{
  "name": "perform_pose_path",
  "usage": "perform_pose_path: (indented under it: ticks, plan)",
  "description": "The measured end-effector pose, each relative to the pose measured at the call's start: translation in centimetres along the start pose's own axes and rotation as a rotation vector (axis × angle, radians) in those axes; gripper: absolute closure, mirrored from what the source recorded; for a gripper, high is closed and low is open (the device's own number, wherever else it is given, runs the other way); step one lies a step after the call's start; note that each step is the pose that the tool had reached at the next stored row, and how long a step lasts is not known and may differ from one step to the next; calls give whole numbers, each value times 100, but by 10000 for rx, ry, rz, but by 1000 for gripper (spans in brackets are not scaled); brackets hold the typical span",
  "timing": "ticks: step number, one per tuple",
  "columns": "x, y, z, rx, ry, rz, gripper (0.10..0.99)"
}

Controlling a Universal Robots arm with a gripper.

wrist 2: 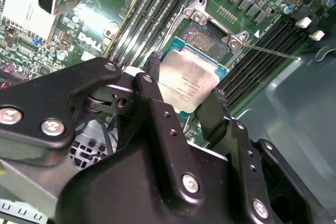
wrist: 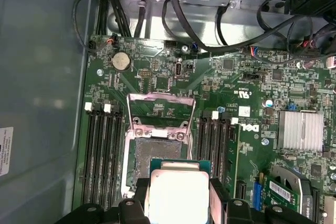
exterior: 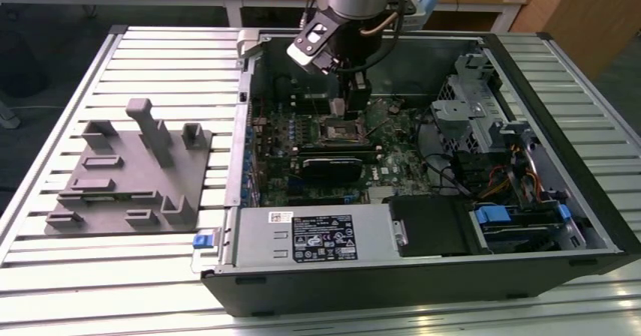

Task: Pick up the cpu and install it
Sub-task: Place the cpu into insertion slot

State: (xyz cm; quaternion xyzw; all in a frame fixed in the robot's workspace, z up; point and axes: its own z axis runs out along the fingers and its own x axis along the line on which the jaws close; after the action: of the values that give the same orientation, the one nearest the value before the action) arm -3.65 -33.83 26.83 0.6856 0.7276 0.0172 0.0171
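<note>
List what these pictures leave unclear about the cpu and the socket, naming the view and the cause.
- The cpu's underside: it faces away from both wrist cameras.
- Part of the socket: covered by the cpu in both wrist views.
- The cpu's height above the socket: too small in the exterior view, masked by the pincer.
- One edge of the cpu in the first wrist view: cut off by the picture's edge.

Cpu (wrist: 177, 187) in the gripper (wrist: 178, 208) over the open socket (wrist: 157, 153)
Black fingers (wrist: 218, 198) press on two opposite edges of the cpu, whose silvery top faces the camera and hides part of the socket. The load plate (wrist: 160, 96) stands flipped open. Memory slots (wrist: 102, 156) flank the socket on both sides. A coin cell (wrist: 121, 61) and a finned heatsink (wrist: 300, 130) sit on the green board (wrist: 247, 77).
</note>
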Motion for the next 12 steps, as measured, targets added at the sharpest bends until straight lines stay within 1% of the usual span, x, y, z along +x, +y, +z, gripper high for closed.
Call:
perform_pose_path:
  ticks: [7,12]
  plan:
    - [16,1,23,-2,2,0,545]
    - [24,0,77,-1,1,0,545]
